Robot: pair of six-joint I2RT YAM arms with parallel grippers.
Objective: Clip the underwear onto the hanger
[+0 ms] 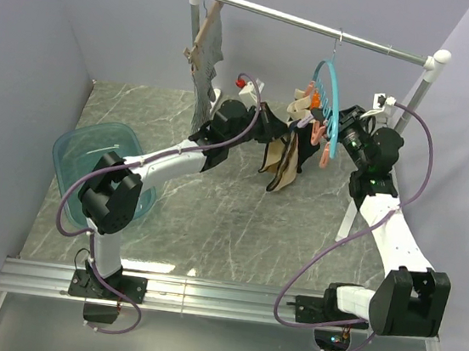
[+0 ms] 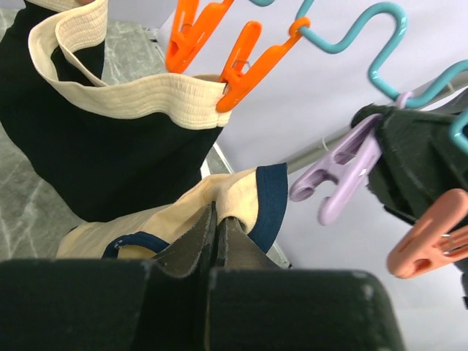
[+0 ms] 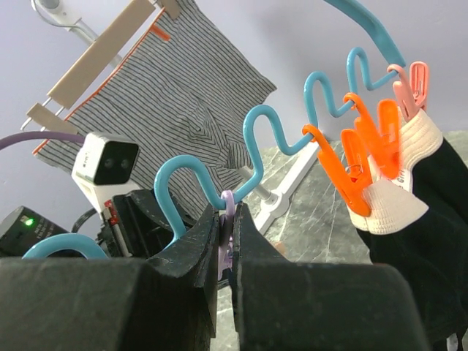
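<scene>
1. While the left gripper has its fingers pressed together on a fold of the tan underwear, the right gripper pinches the tail of a purple clip on the teal hanger.
2. The underwear hangs from the left fingers, just below and beside this clip. It is not yet in the clip's mouth, and it is well above the table.
3. I judge the step to be the presenting of the garment to the clip – holding is done, clipping is not.
4. Next move: lift the navy-trimmed edge into the mouth of the purple clip. Only then should the right fingers let the clip bite.
5. The black underwear already hangs from an orange clip close by, so it may get in the way.
6. Hard to see:
   - The right fingers cover the clip's mouth in the right wrist view, so how wide it stands I cannot tell.
   - Most of the tan garment is cut off under the left wrist view.
   - From above, the two garments overlap.
</scene>
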